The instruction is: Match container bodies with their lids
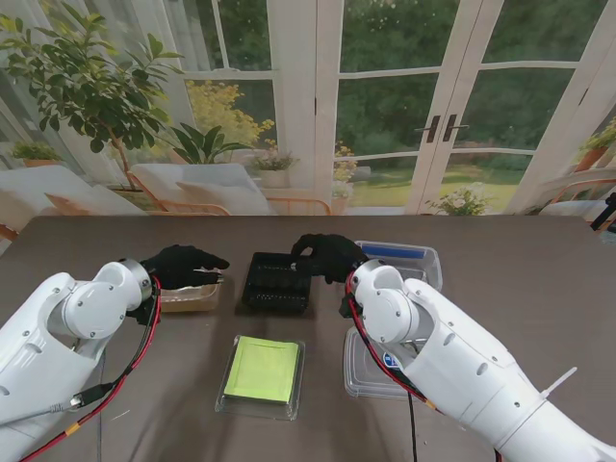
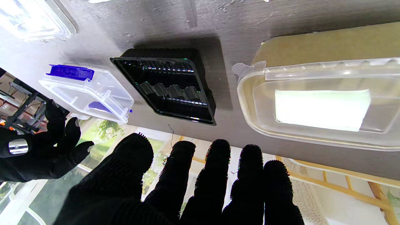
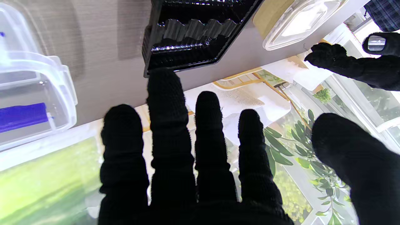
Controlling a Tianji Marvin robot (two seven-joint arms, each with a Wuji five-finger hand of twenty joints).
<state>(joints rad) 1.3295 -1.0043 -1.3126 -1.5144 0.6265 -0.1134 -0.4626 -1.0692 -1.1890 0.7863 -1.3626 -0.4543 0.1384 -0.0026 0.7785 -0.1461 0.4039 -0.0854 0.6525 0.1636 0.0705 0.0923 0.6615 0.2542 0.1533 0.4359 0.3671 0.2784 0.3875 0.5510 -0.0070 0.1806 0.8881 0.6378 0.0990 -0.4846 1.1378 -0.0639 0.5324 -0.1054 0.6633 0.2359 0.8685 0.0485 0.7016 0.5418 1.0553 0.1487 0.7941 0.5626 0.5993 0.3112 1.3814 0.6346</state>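
1. Dark table (image 1: 539,279) before garden doors.
2. Our right hand (image 1: 329,255) hovers at the black tray's (image 1: 278,281) far right corner, fingers spread, holding nothing; left hand (image 1: 183,265) splayed and empty above the brown box (image 1: 189,299).
3. We'd pinch the tray rim squarely, lift level.
4. Tray sits table-center, open side up, long axis running away from us; green-lined lid (image 1: 262,373) nearer, clear box (image 1: 409,258) right.

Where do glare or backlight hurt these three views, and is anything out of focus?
Stand view: even daylight, sharp, the bright windows not washing out the black tray. Left wrist view: the clear lid carries a blown-out white patch; the left hand is a backlit silhouette, soft at close range. Right wrist view: the right hand is likewise dark against bright garden, without surface detail; the tray stays readable.
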